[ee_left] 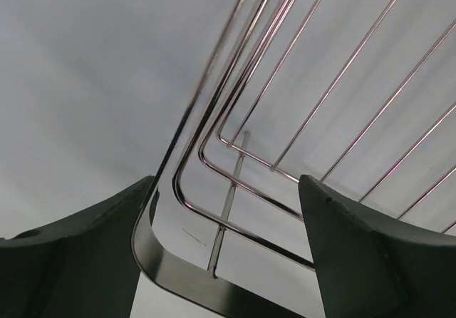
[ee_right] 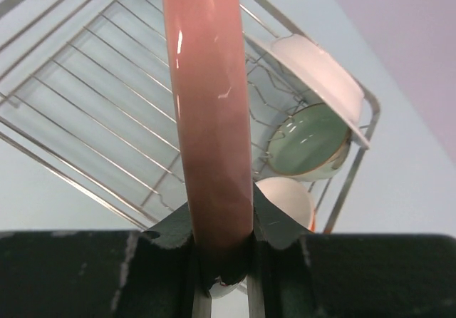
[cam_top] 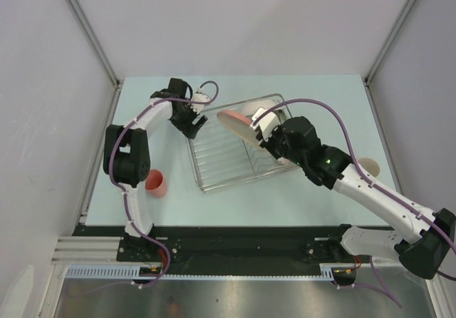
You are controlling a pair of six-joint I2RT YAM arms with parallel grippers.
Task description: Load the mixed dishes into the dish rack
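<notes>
The large pinkish-white round plate [ee_right: 206, 118] is glossy, with a smooth rounded rim. It is held on edge between the fingers of the right gripper [ee_right: 222, 254], which are pressed onto its rim from both sides. It stands over the far middle part of the rectangular silver wire-grid dish rack [cam_top: 221, 157]; whether it touches the wires cannot be told. The rack lies skewed at the middle of the pale blue surface [cam_top: 285, 197], and its left half shows only bare wires. At the rack's right end three dishes sit close together among the prongs: a white dish [ee_right: 313, 68] tilted against the corner, a pale green bowl [ee_right: 310, 143] on its side just below it, and an orange bowl with white inside [ee_right: 285, 200] next to that. The left gripper [cam_top: 194, 123] is at the rack's far left corner, jaws spread wide to either side of the corner rim and holding nothing. A coral-pink cup [cam_top: 157, 184] stands on the surface left of the rack, beside the left arm. A cream round object [cam_top: 369, 166] lies right of the rack, partly hidden by the right arm.
</notes>
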